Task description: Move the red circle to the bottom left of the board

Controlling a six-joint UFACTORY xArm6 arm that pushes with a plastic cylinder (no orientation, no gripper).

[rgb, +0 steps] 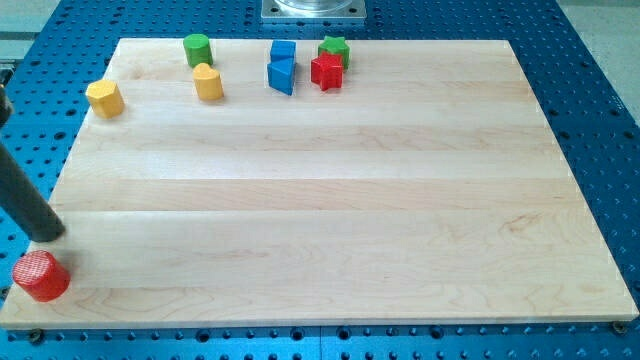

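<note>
One red circle (41, 277) is sitting at the worktop's (330, 200) bottom-left corner, my tip (47, 236) hovering just beside it at 12 o'clock. No fingers exist to spread or pinch. Only gentle nudging seems wise; harder pushing is risking overshooting the edge.

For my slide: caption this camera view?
Red circle at the board's bottom-left corner, my tip just above it.
</note>
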